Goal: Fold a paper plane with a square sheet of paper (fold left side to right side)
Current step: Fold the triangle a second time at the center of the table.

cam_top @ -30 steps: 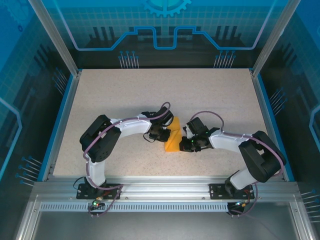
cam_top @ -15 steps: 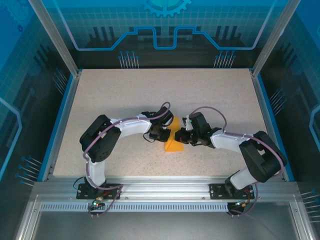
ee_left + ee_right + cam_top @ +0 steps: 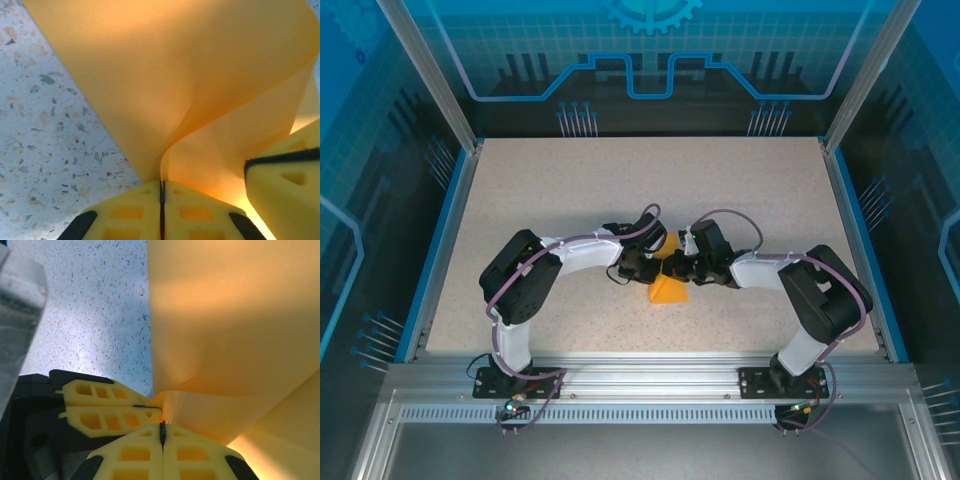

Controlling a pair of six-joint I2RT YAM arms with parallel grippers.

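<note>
Both arms pinch the orange sheet at mid-desk.
Top view: the square sheet of paper (image 3: 668, 292) lies on the desk (image 3: 750, 190), with the left fingers (image 3: 658, 266) and right fingers (image 3: 680, 270) meeting over it. Left wrist: the left fingers (image 3: 156, 194) are pressed together on its curled-up edge. Right wrist: the right fingers (image 3: 157, 436) pinch the sheet too, just beside the left ones.

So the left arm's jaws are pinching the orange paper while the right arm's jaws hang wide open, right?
Not quite. The right arm's jaws are shut on the orange paper too, as the right wrist view shows. The left arm's jaws pinch it, as you say.
</note>
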